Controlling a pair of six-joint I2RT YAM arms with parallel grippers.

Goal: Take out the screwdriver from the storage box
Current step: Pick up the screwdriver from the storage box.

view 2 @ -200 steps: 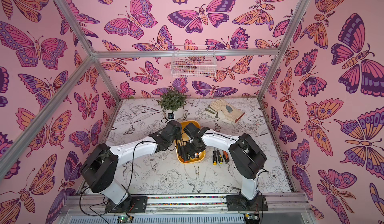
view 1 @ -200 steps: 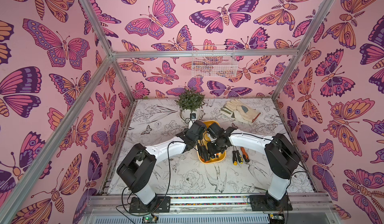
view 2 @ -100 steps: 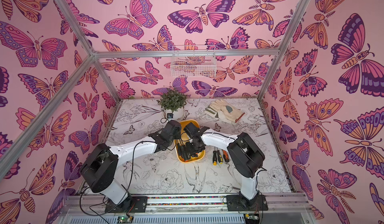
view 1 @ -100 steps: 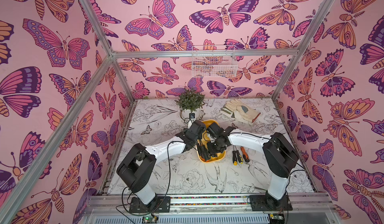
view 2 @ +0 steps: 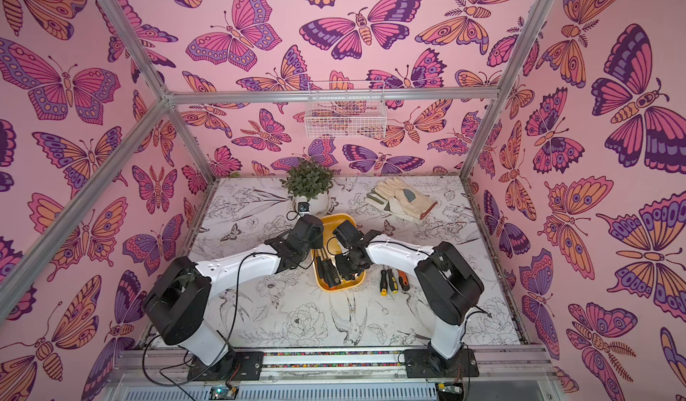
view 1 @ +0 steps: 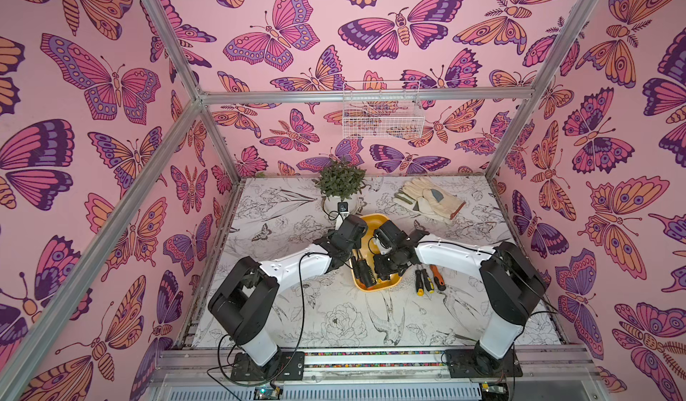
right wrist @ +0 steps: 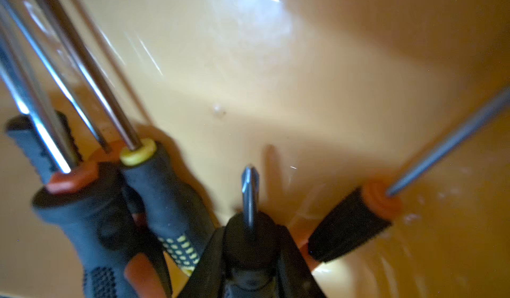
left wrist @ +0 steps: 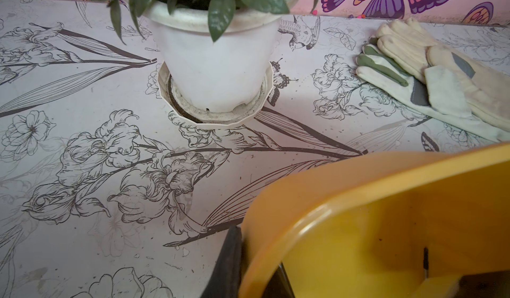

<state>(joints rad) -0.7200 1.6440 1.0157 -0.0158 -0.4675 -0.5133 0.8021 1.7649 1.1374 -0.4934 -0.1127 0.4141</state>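
Extraction partway: right end effector (right wrist: 249, 252) clamped on a stubby screwdriver (right wrist: 249, 189) inside the storage box (view 1: 375, 289), left end effector (left wrist: 255, 267) pinching its rim, three screwdrivers (view 1: 428, 278) out on the desk (view 1: 297, 306), centre-right.

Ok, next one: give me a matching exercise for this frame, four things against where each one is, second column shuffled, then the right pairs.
Things
1. cream fabric work gloves
2. white wire basket
3. three loose screwdrivers
4. right gripper

Places
A. closed on a black-handled cross-tip screwdriver inside the yellow plastic tray
B. lying at the far right of the table
C. hanging from the horizontal aluminium bar
D. lying on the table beside the tray, on the right arm's side

Pairs: 1-B, 2-C, 3-D, 4-A
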